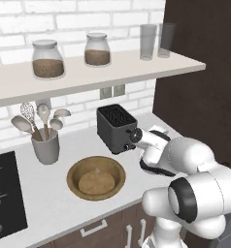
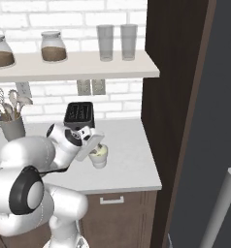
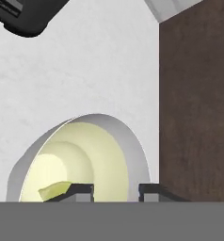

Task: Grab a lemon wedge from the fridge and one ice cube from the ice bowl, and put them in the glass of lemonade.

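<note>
The gripper (image 3: 116, 190) hangs directly over the glass of lemonade (image 2: 99, 156), which stands on the white counter (image 2: 127, 160) in front of the black toaster (image 2: 79, 114), beside the dark cabinet wall (image 2: 171, 97); from the hand's own camera the two dark fingertips (image 3: 81, 189) stand a little apart above the pale yellow liquid; the lemon wedge (image 3: 55, 190) lies just left of the left fingertip, inside the rim, and appears free of the fingers, though contact cannot be ruled out at this angle; the jaws read as parted, with nothing between them. The step in hand looks like the drop of the wedge into the drink; done well, the fingers spread fully before the hand lifts, and the lift goes straight up so neither tip catches the rim and tips the cup. The ice bowl (image 1: 96, 177) sits on the counter left of the toaster, near the utensil holder (image 1: 45, 145); the ice cube is judged the part of the task left.
</note>
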You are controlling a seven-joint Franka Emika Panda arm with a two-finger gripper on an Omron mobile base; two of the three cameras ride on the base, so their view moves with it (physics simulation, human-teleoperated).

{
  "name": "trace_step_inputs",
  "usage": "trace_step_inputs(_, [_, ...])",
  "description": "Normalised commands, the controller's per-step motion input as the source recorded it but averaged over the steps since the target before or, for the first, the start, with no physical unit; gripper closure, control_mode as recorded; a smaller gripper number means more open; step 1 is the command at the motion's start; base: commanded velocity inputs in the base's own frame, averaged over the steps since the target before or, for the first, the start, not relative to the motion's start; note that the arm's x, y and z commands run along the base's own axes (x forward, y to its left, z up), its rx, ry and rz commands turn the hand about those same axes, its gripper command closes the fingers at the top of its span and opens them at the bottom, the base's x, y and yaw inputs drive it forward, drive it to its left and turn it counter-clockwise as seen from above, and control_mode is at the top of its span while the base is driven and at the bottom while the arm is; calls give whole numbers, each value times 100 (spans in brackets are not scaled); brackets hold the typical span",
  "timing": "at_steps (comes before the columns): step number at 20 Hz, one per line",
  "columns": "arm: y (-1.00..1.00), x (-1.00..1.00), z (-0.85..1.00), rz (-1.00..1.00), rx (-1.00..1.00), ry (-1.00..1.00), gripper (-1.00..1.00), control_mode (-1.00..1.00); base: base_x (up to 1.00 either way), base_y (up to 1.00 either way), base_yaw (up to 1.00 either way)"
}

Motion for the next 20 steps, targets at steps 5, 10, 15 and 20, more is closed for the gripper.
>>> trace_step_inputs(5, [-8,3,0,-4,0,0,-100,-100,0,0,0])
trace_step_inputs(10, [-2,7,2,-5,0,0,-100,-100,0,0,0])
trace_step_inputs(15, [-2,1,26,-6,0,-1,-100,-100,0,0,0])
trace_step_inputs(20, [-2,1,12,-7,0,0,-100,-100,0,0,0])
